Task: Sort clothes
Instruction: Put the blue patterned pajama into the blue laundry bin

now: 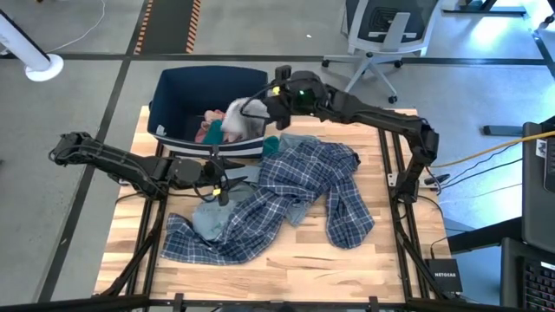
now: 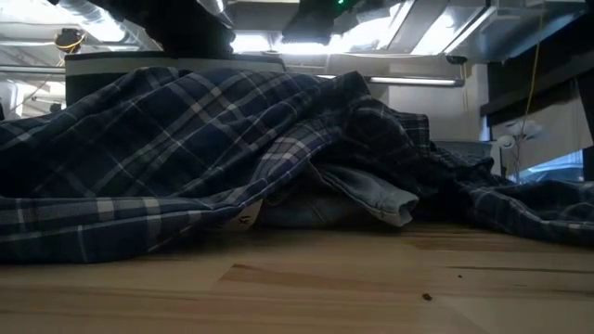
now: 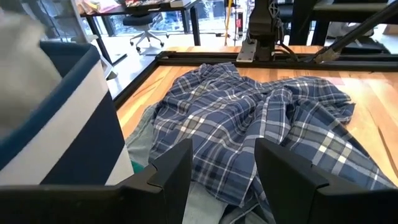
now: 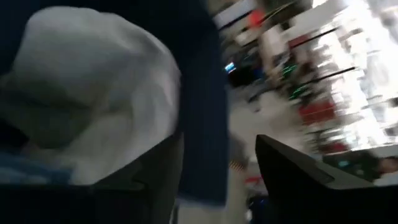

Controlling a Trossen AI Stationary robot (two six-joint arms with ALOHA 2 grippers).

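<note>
The large blue-white plaid shirt (image 1: 299, 195) lies spread over the table's middle and also shows in the left wrist view (image 3: 249, 112) and the low view (image 2: 186, 139). A light grey-blue garment (image 1: 208, 218) lies under its left part. A teal piece (image 1: 270, 144) lies by the bin. The white shirt (image 1: 236, 121) is in the dark blue bin (image 1: 173, 91), with pink pieces (image 1: 208, 130) inside. My right gripper (image 1: 253, 111) is open above the bin's right rim, with the white shirt (image 4: 93, 81) beside one finger. My left gripper (image 3: 217, 174) is open and empty over the plaid shirt's left edge.
The bin stands at the table's far left, its white-striped wall (image 3: 68, 137) close beside my left gripper. Bare wood (image 1: 286, 269) lies along the near edge. An office chair (image 1: 381, 35) stands beyond the far edge, and a small black box (image 1: 447, 276) sits at the near right.
</note>
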